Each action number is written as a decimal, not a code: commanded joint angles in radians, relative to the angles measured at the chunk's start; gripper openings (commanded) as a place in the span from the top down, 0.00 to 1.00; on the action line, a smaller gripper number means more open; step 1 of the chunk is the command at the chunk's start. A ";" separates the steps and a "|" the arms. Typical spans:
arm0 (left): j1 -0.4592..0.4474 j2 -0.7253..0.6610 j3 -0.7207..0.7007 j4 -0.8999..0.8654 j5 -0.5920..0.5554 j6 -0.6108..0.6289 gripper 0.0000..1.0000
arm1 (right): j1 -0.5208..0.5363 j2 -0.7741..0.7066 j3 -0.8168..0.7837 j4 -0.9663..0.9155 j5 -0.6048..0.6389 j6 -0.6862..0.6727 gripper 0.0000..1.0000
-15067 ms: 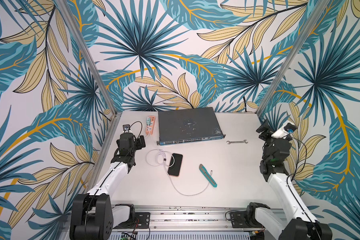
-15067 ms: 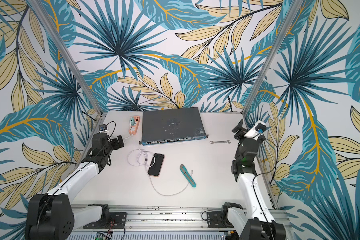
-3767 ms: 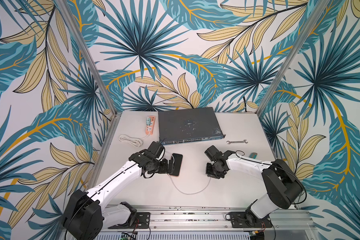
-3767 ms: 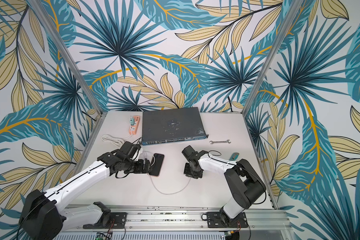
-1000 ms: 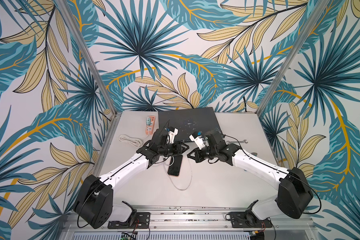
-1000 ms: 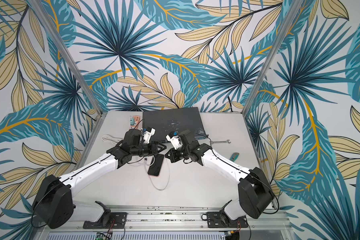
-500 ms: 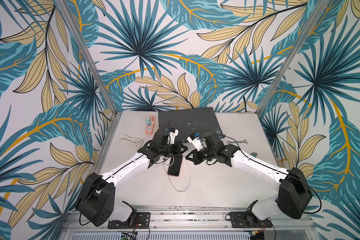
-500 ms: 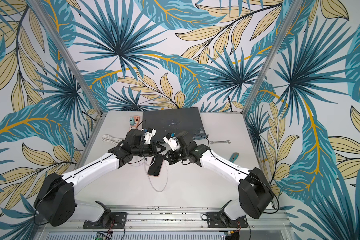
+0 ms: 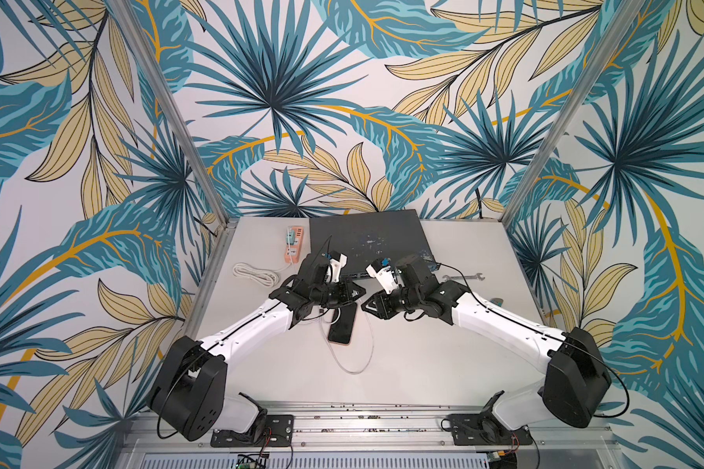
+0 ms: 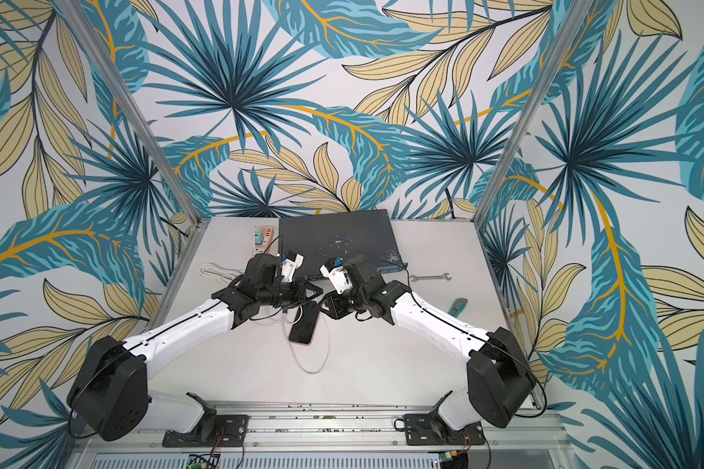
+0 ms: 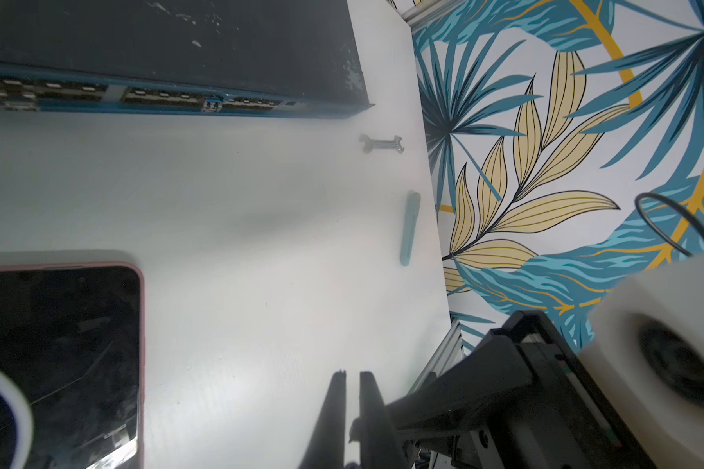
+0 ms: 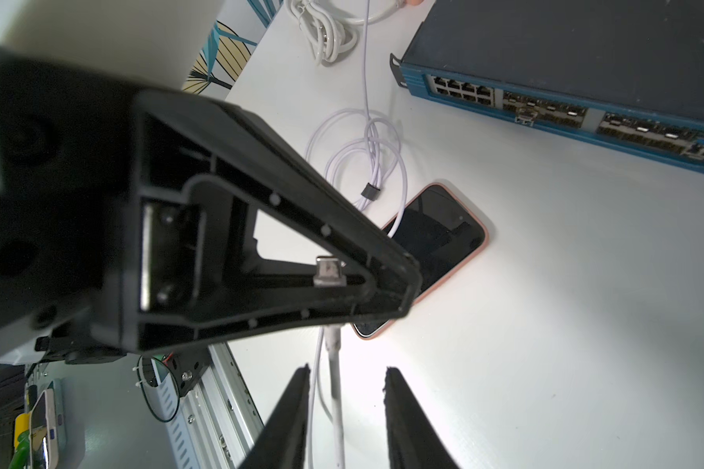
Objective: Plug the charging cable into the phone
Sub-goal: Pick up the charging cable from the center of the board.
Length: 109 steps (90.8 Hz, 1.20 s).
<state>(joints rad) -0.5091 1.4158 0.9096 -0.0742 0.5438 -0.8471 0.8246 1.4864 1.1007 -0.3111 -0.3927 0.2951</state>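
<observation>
Left gripper (image 12: 408, 280) pinched shut on cable (image 12: 335, 357) at plug (image 12: 329, 271). Right gripper (image 12: 347, 370) jaws apart, cord loose between them. Phone (image 12: 437, 247) flat on table (image 12: 565, 304), just below. My worry: skewed plug misses port and shoves the unheld phone.

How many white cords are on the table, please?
2: the thin charging cable looped beside the phone, and the thicker bundled cord near the orange power strip. The arms may hide more.

Robot lab cell; leaf-printed panels (image 9: 277, 101); aluminium posts (image 9: 169, 109); two white arms (image 9: 253, 325) on a base rail (image 9: 366, 410).
</observation>
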 commanded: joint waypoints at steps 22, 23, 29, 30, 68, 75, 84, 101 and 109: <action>0.002 -0.015 -0.014 0.071 0.008 -0.055 1.00 | 0.002 0.030 0.057 0.021 0.021 -0.021 0.64; 0.001 -0.015 -0.013 0.071 0.008 -0.055 1.00 | 0.001 0.032 0.059 0.021 0.021 -0.022 0.64; 0.001 -0.014 -0.011 0.071 0.007 -0.056 1.00 | 0.002 0.046 0.070 0.019 0.016 -0.026 0.66; 0.002 -0.014 -0.011 0.071 0.007 -0.056 1.00 | 0.001 0.047 0.072 0.018 0.016 -0.027 0.66; 0.002 0.003 0.002 0.070 0.007 -0.052 1.00 | 0.000 0.085 0.103 -0.011 0.029 -0.045 0.75; 0.002 0.002 0.005 0.063 0.007 -0.050 1.00 | 0.001 0.090 0.104 -0.014 0.029 -0.045 0.75; 0.002 0.001 0.008 0.053 0.005 -0.044 1.00 | 0.001 0.098 0.104 -0.018 0.035 -0.043 0.75; 0.002 -0.004 0.007 0.039 0.003 -0.035 1.00 | 0.002 0.105 0.107 -0.019 0.049 -0.037 0.81; 0.001 -0.006 0.004 0.042 -0.001 -0.036 1.00 | 0.003 0.113 0.110 -0.028 0.049 -0.039 0.87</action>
<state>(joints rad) -0.5079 1.4158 0.9009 -0.0299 0.5304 -0.9016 0.8303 1.5749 1.1984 -0.3164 -0.3817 0.2661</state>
